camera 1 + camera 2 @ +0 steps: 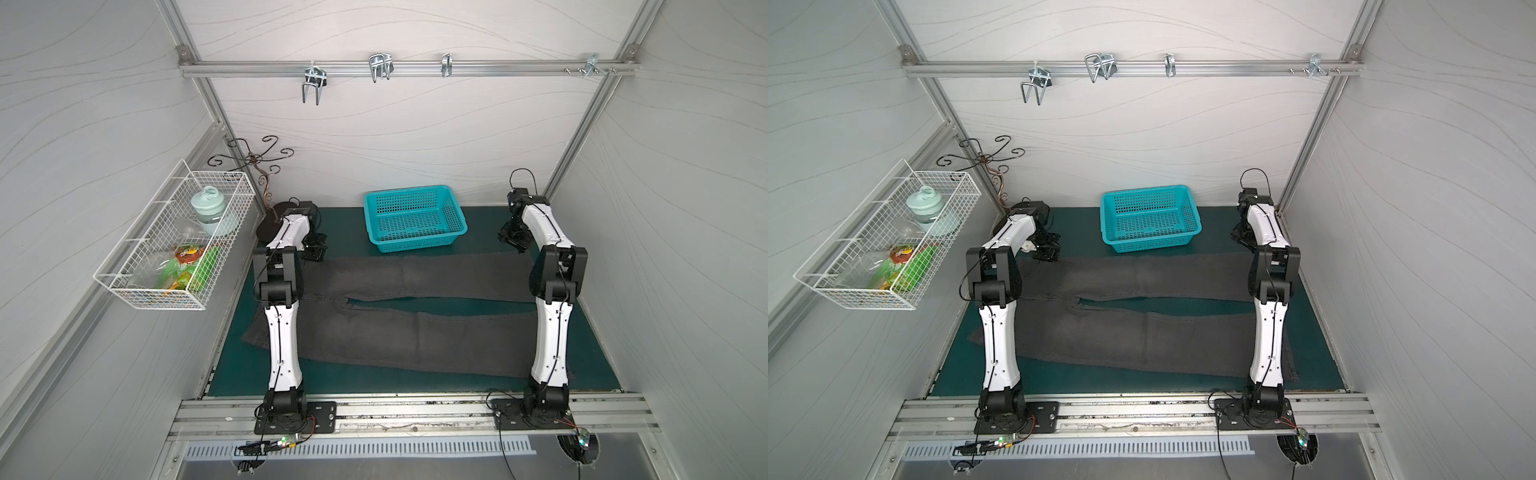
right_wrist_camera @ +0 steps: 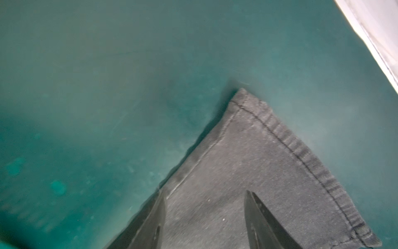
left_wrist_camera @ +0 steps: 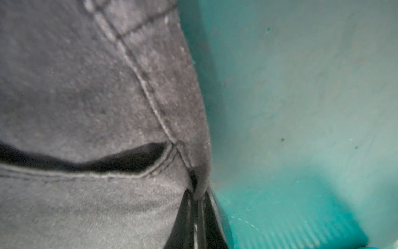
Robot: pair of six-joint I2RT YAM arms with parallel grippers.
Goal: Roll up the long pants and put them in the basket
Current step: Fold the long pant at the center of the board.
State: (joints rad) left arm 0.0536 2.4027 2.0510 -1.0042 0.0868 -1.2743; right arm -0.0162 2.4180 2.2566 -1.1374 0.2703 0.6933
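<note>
Lying flat on the mat, the pants are being seen in both top views, waist under the left gripper, a hem under the right gripper. In the left wrist view, cloth beside a pocket is being pinched by closed fingers. In the right wrist view, the leg short of the hem corner is being hovered over by parted jaws, unclamped.
</note>
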